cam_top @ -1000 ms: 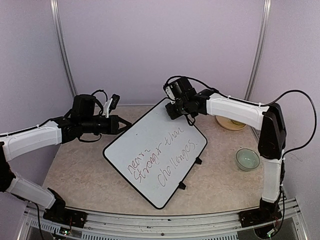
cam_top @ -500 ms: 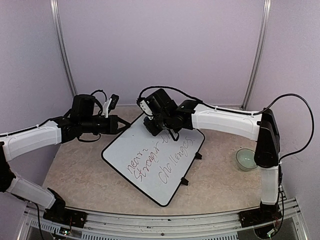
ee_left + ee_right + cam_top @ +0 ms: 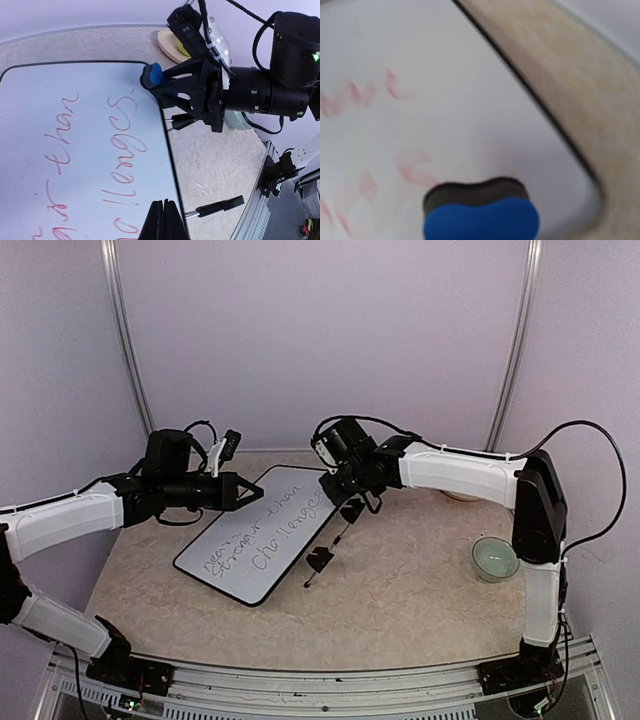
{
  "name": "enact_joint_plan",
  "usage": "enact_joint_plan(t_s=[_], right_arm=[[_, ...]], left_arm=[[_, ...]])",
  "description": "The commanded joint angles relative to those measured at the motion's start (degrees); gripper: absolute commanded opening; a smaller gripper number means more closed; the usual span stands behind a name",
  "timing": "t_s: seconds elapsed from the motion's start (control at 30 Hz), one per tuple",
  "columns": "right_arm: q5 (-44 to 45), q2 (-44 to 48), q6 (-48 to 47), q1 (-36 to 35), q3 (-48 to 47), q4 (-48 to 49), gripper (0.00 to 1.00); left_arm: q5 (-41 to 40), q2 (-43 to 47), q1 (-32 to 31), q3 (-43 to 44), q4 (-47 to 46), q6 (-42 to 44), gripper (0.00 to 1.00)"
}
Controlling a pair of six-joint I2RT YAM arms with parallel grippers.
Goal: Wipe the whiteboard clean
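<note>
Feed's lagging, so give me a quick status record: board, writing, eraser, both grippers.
whiteboard: on the table, turned diagonally
writing: red handwriting across it, not erased
eraser: blue, at the board's far right corner
right gripper: shut on the eraser
left gripper: shut, tip at the board's edge
stand: black wire, by the board's right side

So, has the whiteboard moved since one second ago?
Yes. The whiteboard has shifted left and turned, and now lies farther from the green bowl, which kept its place.
</note>
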State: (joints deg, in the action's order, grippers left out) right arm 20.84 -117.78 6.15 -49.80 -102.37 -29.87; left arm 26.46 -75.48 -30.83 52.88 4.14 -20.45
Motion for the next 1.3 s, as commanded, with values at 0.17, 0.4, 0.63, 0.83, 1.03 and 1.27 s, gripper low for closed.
enact_joint_plan(t_s=[0.17,0.4,0.63,0.83,1.03,1.27], right_arm=[[-1.37,5.48,1.61,-1.59,18.62,3.17,0.21],[-0.45,7.52,0.97,-1.48,17.70,2.99,0.22],[-1.10,7.18,1.96,-1.51,18.85,3.87,0.21],[-1.18,9.73,2.81,-1.50,18.27,4.03,0.21],[-0.24,12.35,2.58,-1.38,16.23,3.33,0.22],[0.81,15.03,4.03,0.02,16.11,2.86,0.22]], left_arm=[[-1.35,0.52,-0.09,0.91,0.07,1.33,0.00],[-1.98,0.60,0.85,0.56,-0.47,0.70,0.00],[-2.73,0.35,0.97,0.37,-0.41,0.67,0.00],[-2.92,0.16,1.02,0.42,-0.36,0.67,0.00],[-3.32,0.23,1.10,0.37,-0.36,0.58,0.00],[-3.30,0.16,1.20,0.29,-0.45,0.41,0.00]])
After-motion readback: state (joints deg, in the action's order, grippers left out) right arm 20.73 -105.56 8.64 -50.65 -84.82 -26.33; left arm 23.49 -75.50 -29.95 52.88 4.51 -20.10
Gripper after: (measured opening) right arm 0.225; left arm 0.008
